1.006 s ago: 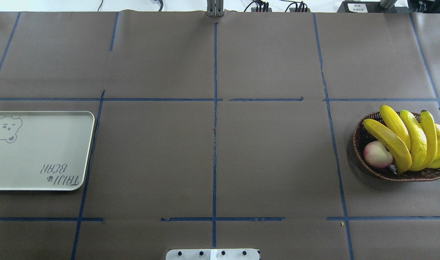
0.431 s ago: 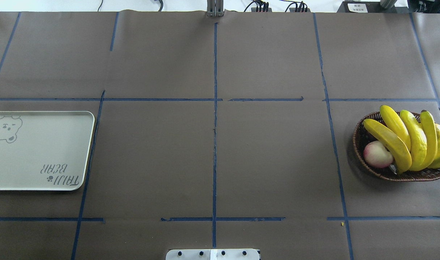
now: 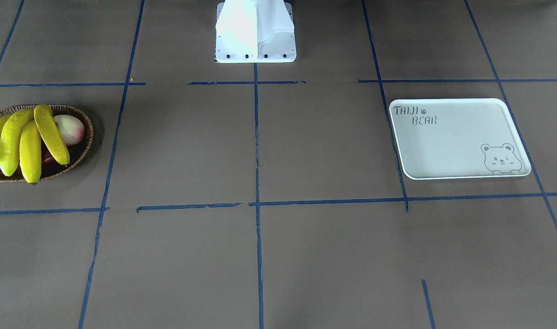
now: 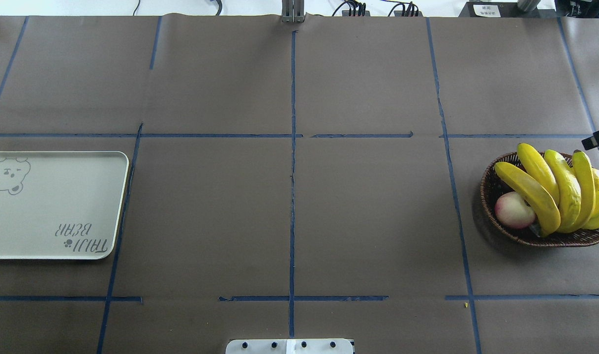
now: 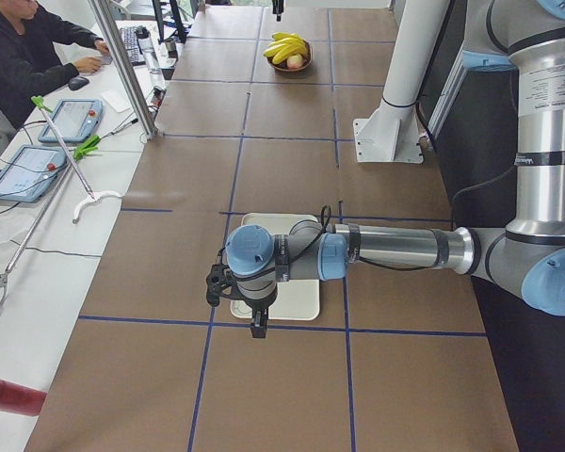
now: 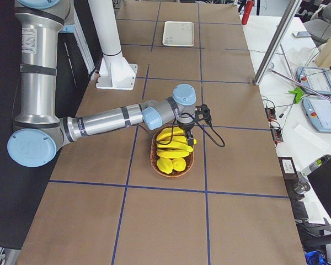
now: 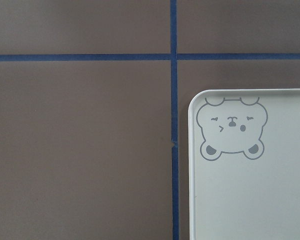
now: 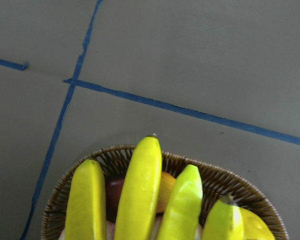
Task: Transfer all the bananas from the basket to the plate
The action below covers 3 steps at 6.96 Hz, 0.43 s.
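Just now the right arm (image 6: pixel 99 121) arrives: a second ago the overhead view shows none of it, and now the right gripper (image 4: pixel 597 137) pokes in at that view's right edge, just beyond the basket (image 4: pixel 555 240). From the side it hangs over the fruit, not touching as far as I can see. Whether its fingers are spread or closed I cannot tell. I judge this to be the opening reach for the first pick.

The left arm (image 5: pixel 395 250) stretches high over the table's left end, with the left gripper (image 5: pixel 256 318) above the plate (image 4: pixel 58 206) near its bear corner. Its grip cannot be told either. The plate is bare and lies where it did. All four bananas (image 4: pixel 550 191) lie side by side in the basket, well apart from the plate, with a peach (image 4: pixel 513 210) beside them, so nothing has been transferred yet.

Brown paper covers the table (image 4: pixel 368 221), split into a grid by blue tape (image 4: pixel 292 196). A white base (image 3: pixel 255 32) stands at the robot's edge. Beside the table an operator (image 5: pixel 24 52) sits at a white bench with tablets (image 5: pixel 71 120).
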{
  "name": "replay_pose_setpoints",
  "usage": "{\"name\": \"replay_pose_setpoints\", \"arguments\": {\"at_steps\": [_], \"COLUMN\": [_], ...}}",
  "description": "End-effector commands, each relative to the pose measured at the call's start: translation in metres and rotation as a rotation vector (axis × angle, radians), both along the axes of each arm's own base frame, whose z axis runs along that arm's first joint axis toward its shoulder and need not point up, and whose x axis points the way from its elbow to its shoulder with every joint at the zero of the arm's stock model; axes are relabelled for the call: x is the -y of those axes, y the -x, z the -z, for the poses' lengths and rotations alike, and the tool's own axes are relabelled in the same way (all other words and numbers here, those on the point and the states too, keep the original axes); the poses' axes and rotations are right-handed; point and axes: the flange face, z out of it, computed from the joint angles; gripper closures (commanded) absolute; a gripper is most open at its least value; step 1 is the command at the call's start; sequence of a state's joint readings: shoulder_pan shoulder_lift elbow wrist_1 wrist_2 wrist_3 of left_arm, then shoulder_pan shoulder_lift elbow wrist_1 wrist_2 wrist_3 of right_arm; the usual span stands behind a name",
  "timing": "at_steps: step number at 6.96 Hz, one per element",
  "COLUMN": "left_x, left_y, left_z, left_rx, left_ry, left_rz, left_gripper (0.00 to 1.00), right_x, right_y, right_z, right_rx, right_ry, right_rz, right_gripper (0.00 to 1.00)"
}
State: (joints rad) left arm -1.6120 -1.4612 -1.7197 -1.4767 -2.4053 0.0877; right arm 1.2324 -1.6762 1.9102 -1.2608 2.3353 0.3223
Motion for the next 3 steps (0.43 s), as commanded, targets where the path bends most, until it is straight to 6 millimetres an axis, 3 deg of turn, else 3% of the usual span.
{"name": "replay_pose_setpoints", "arguments": {"at_steps": [1, 3], "left_x": [0.001, 0.000], "left_y": [0.000, 0.000], "left_z": [-0.003, -0.003], "left_rx": [-0.001, -0.001], "left_ry": [-0.004, -0.006], "left_rz": [0.000, 0.000], "left_gripper": [0.00, 0.00], "right_x": [-0.027, -0.036], "right_y": [0.057, 0.094], "right_z": [-0.005, -0.003], "right_rx": [-0.010, -0.052], "right_ry": [-0.033, -0.027], "right_rz": [0.059, 0.067], "right_gripper": [0.00, 0.00]}}
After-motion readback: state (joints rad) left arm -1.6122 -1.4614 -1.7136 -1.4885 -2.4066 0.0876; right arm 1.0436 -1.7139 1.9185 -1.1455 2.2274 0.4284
